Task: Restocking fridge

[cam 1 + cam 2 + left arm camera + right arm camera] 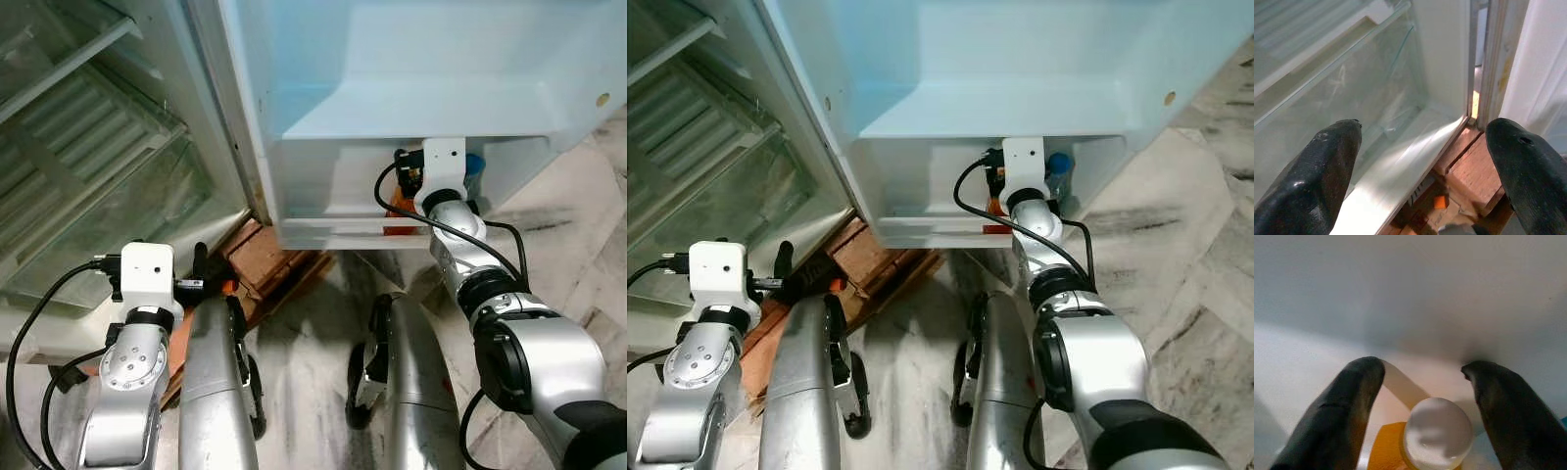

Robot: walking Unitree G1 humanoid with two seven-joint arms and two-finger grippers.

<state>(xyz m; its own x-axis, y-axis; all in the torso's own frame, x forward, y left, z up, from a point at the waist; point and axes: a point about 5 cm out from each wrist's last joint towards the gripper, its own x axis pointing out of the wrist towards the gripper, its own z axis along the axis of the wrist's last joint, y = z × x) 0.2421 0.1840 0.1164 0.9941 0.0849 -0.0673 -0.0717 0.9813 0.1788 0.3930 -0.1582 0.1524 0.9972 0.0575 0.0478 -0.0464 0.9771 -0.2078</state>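
- Reaching into the lowest bin of the open fridge door (411, 69), the right tool (1422, 382) sits by an orange bottle (400, 211) and a blue cap (474, 164) in the left eye view; the overhanging door shelf above leaves little headroom, so a lift could knock it.
- Right eye view: the bin's front lip (950, 227) stands between the bottle and the floor (1176, 225); dragging outward could catch it and tip the bottle. Wooden blocks (872, 259) lie under the fridge corner, near the robot's legs.
- Left wrist view: the left tool (1422, 161) hangs spread and empty before the glass shelf (1342, 73) of the fridge; no obstruction noted.
- Right wrist view: fingers spread either side of the bottle's white cap (1437, 431), not touching. Closing off-centre could slip off the round cap.
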